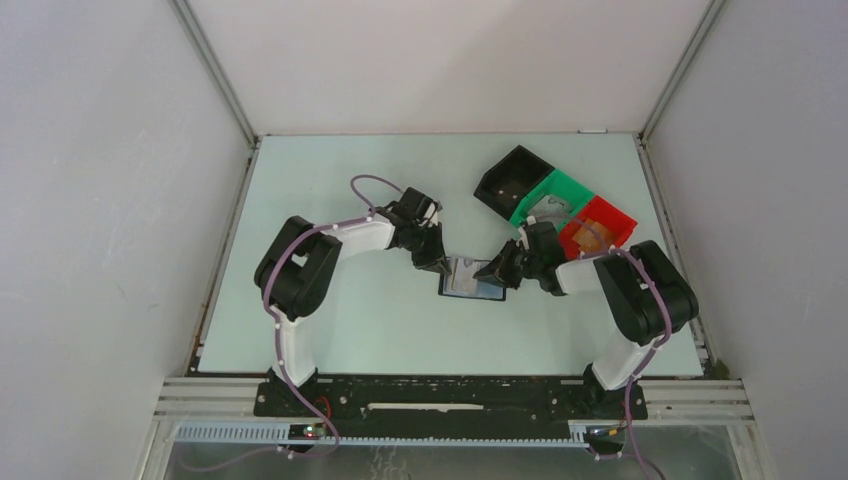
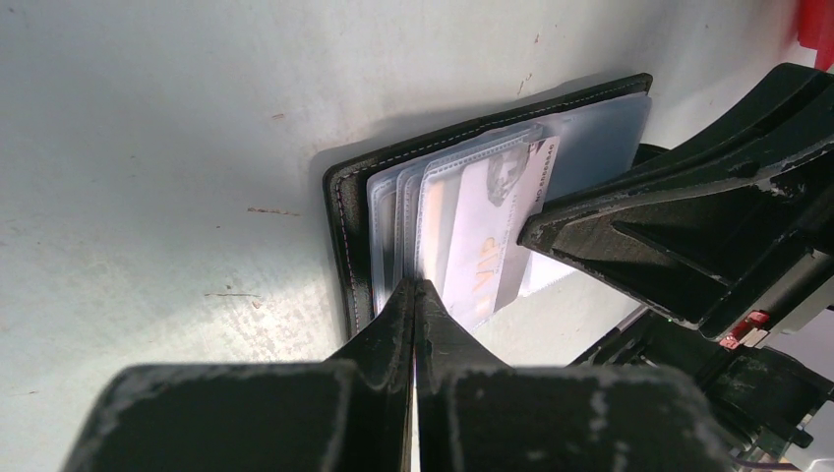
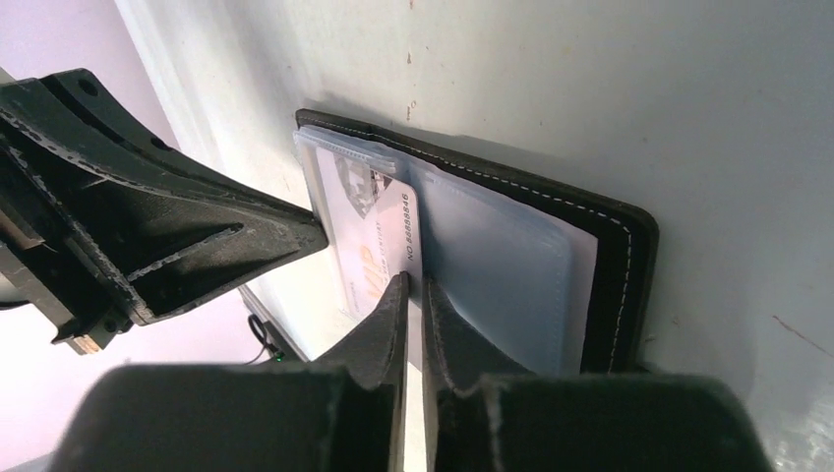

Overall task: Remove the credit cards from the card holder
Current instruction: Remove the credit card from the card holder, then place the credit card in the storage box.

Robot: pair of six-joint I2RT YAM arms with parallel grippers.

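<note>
Pinching narrow on the free edge of the top credit card (image 3: 379, 236), my right gripper (image 3: 413, 287) has something thin, stiff and slick; I judge it needs a square hold or it will slip. My left gripper (image 2: 415, 287), fully closed, presses the clear sleeves (image 2: 388, 211) of the card holder (image 3: 620, 285). It lies open on the table (image 1: 330, 180), midway between the side edges. It looks light and likely to drag.

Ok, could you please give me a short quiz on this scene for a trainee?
1. True or false: the card holder lies open on the table.
2. Fill in: the left gripper, its tips against the card holder, is ___.
3. What pinches the edge of the credit card? A. the left gripper B. the right gripper C. nothing
Key: 1 true; 2 shut; 3 B.
</note>
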